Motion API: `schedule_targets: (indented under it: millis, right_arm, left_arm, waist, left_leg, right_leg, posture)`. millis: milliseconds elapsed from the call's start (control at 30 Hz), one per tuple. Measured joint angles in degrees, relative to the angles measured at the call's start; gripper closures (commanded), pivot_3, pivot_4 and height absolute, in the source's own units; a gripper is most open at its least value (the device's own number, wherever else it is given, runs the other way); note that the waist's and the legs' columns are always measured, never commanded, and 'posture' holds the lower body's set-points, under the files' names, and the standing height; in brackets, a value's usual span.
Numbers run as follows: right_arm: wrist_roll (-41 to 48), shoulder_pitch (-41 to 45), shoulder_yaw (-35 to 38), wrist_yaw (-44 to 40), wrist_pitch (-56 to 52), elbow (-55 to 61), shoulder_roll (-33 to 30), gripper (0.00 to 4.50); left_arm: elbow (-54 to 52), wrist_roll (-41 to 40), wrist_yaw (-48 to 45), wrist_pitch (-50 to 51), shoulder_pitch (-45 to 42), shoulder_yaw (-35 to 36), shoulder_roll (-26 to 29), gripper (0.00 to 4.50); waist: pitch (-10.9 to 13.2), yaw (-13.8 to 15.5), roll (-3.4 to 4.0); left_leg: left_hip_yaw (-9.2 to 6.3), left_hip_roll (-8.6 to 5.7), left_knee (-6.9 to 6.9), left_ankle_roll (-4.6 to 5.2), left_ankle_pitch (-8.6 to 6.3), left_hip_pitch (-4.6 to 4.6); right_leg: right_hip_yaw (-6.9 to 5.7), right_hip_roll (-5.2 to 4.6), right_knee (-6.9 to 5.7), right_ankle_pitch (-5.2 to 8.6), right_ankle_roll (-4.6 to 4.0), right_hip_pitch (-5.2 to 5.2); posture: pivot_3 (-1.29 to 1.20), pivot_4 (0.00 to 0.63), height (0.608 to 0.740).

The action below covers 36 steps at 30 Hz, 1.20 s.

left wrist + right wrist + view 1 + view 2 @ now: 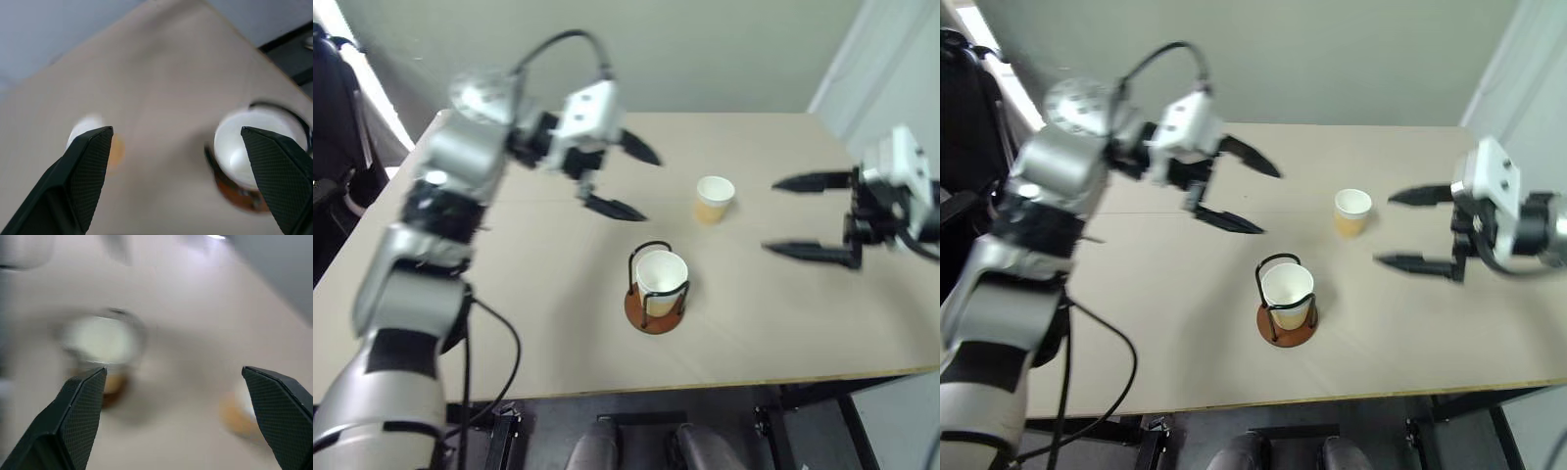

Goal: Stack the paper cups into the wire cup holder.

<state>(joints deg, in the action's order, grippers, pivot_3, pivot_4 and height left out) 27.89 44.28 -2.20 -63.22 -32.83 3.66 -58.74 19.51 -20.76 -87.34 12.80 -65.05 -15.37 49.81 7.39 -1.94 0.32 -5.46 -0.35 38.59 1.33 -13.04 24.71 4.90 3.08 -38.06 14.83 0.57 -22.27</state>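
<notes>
Plain beige table (558, 294), grey wall behind, dark floor below the near edge. Wire cup holder (656, 294) stands mid-table with a paper cup (662, 274) inside. Loose cup (714, 199) upright behind-right of the holder, apart. Left gripper (626, 178) open, empty, behind-left of the holder; right gripper (808, 215) open, empty, right of it.

A paper cup (661, 279) sits in the wire cup holder (655, 311) near the tabletop's (783, 323) front edge (mid-width); another cup (714, 199) stands behind, rightward.
</notes>
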Motion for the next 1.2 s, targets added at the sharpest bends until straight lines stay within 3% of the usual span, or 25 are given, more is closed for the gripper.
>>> schedule_targets:
  millis: [100, 267, 367, 600, 733, 1067, 1200]
  right_arm:
    - [-11.03, 9.63, -9.17, 0.27, 6.07, -17.43, 8.46, 0.00]
    - [-23.00, 17.97, -16.59, 0.36, 18.03, -38.42, 16.74, 0.00]
    - [-27.61, 21.57, -17.50, 0.80, 22.84, -48.57, 19.92, 0.00]
    - [-33.85, 25.70, -18.02, 0.38, 29.95, -61.50, 24.62, 0.00]
    - [-36.45, 26.86, -18.02, 2.11, 33.01, -66.54, 26.85, 0.87]
    - [-38.35, 29.01, -16.58, 4.16, 37.44, -69.90, 28.90, 4.47]
    - [-38.34, 29.02, -16.28, 3.26, 37.49, -69.84, 28.85, 4.47]
  left_arm:
    - [-9.64, -1.72, 3.17, 6.88, 10.79, 6.00, 5.29, 0.02]
    - [-23.89, -4.99, 9.73, 16.12, 23.89, 13.97, 8.83, 0.02]
    - [-29.12, -6.94, 13.22, 20.48, 28.43, 17.88, 9.67, 0.02]
    - [-36.57, -10.17, 18.47, 26.30, 33.08, 23.40, 11.61, 0.02]
    - [-38.63, -11.45, 19.99, 27.77, 34.76, 24.57, 12.30, 0.00]
    - [-40.18, -13.23, 22.33, 29.78, 36.21, 26.51, 14.20, 0.00]
    - [-40.84, -13.73, 22.96, 29.84, 36.00, 26.47, 14.20, 0.00]
  waist:
    - [-0.01, 0.25, 0.01]
    - [-0.01, 2.09, 0.02]
    - [-0.01, 2.36, 0.01]
    - [-0.01, 2.23, 0.01]
    - [-0.01, 2.08, 0.02]
    - [0.01, 2.06, 0.04]
    - [0.01, 2.05, 0.05]
  left_leg:
    - [-0.06, 0.05, -0.17, -0.01, 0.10, 0.12]
    - [-0.02, -0.03, -0.28, -0.82, 0.59, 0.87]
    - [-0.02, -0.04, -0.27, -0.93, 0.67, 1.25]
    - [-0.02, 0.00, -0.52, -1.05, 0.82, 1.08]
    - [-0.02, 0.01, -0.56, -1.06, 0.83, 1.02]
    - [-0.02, 0.01, -0.60, -1.08, 0.82, 1.05]
    - [-0.02, 0.01, -0.63, -1.10, 0.82, 1.05]
  right_leg:
    - [-0.15, -0.05, -0.10, -0.07, -0.12, -0.33]
    - [-0.22, -0.16, -0.08, -0.17, -0.30, -1.10]
    - [-0.24, -0.18, -0.03, -0.23, -0.41, -1.44]
    - [-0.25, -0.19, -0.04, -0.35, -0.62, -1.38]
    - [-0.26, -0.19, -0.07, -0.38, -0.68, -1.37]
    - [-0.27, -0.19, -0.02, -0.40, -0.73, -1.37]
    - [-0.28, -0.19, -0.01, -0.41, -0.76, -1.38]
  posture:
    - [0.00, 0.150, 0.740]
    - [0.00, 0.150, 0.740]
    - [0.00, 0.150, 0.740]
    - [0.00, 0.150, 0.740]
    - [0.00, 0.150, 0.740]
    - [0.00, 0.150, 0.740]
    - [0.00, 0.150, 0.740]
